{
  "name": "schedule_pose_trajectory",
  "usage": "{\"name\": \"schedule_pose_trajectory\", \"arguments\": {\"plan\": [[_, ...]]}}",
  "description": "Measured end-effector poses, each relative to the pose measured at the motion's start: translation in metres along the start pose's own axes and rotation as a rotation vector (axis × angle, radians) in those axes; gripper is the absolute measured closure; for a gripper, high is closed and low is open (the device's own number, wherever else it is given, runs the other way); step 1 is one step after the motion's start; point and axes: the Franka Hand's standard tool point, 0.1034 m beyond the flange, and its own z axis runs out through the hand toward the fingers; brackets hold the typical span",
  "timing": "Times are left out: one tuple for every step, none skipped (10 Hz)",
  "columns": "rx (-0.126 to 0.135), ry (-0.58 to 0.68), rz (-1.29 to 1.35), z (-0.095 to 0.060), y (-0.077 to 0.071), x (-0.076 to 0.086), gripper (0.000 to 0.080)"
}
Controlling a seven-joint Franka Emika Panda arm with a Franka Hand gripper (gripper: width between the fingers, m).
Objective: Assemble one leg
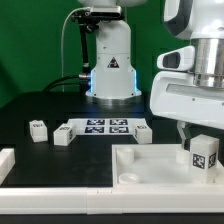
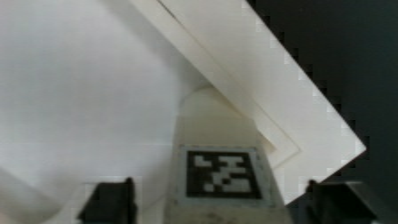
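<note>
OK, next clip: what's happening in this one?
The arm's gripper stands over the large white panel at the exterior view's right, with a leg between its fingers. The wrist view shows the tagged leg against the panel near a corner; whether it is seated in a socket cannot be told. Other legs lie loose on the dark table beside the marker board.

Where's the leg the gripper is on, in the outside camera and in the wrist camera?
Exterior view: the leg stands at the exterior view's right, under the gripper, over the white panel.
Wrist view: the leg sits between the two fingers, tag facing the camera.
Shared landmark: the white panel.
</note>
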Motion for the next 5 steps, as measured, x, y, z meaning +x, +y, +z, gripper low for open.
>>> {"name": "schedule_pose_trajectory", "arguments": {"plan": [[0.003, 0.005, -0.125, -0.0001, 0.0007, 0.0013, 0.0164], [0.003, 0.005, -0.245, -0.0003, 0.0006, 0.0012, 0.0164], [0.005, 0.006, -0.347, -0.0014, -0.0003, 0.0009, 0.0154], [0.007, 0.007, -0.422, -0.0030, -0.0017, 0.0006, 0.0154], [0.007, 0.008, -0.534, -0.0035, -0.0029, -0.0001, 0.0151]]}}
